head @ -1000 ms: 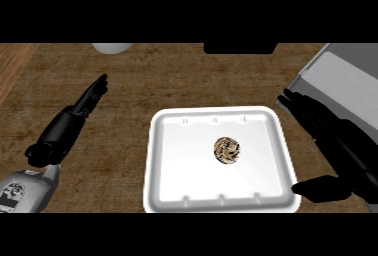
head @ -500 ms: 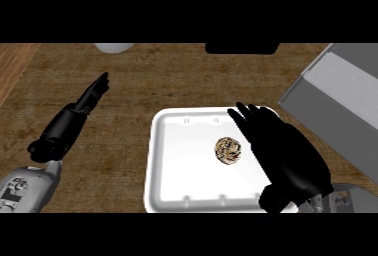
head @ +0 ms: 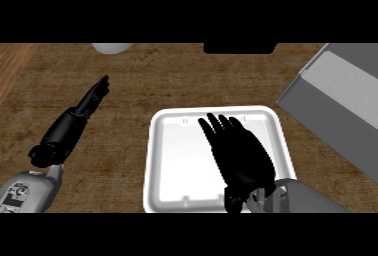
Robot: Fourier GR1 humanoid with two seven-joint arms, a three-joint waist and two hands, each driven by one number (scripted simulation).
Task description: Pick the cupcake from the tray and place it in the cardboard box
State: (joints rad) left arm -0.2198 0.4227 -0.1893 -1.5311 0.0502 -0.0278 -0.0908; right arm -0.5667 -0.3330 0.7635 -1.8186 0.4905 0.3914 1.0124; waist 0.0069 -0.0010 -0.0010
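Note:
A white tray (head: 171, 165) lies on the wooden counter in the lower middle of the head view. My right hand (head: 240, 157) is stretched flat over the tray's centre, fingers straight and pointing away from me. It covers the spot where the cupcake lay, so the cupcake is hidden. The grey cardboard box (head: 343, 102) stands at the right edge, beyond the tray's far right corner. My left hand (head: 77, 117) is held open above the counter left of the tray, fingers straight and pointing up and away.
A pale round object (head: 112, 48) sits at the counter's far edge on the left. A dark object (head: 240, 48) sits at the far edge in the middle. Bare wood lies between the left hand and the tray.
My right hand has swung from the tray's right side leftward over its middle and now covers the cupcake. The left hand has stayed still.

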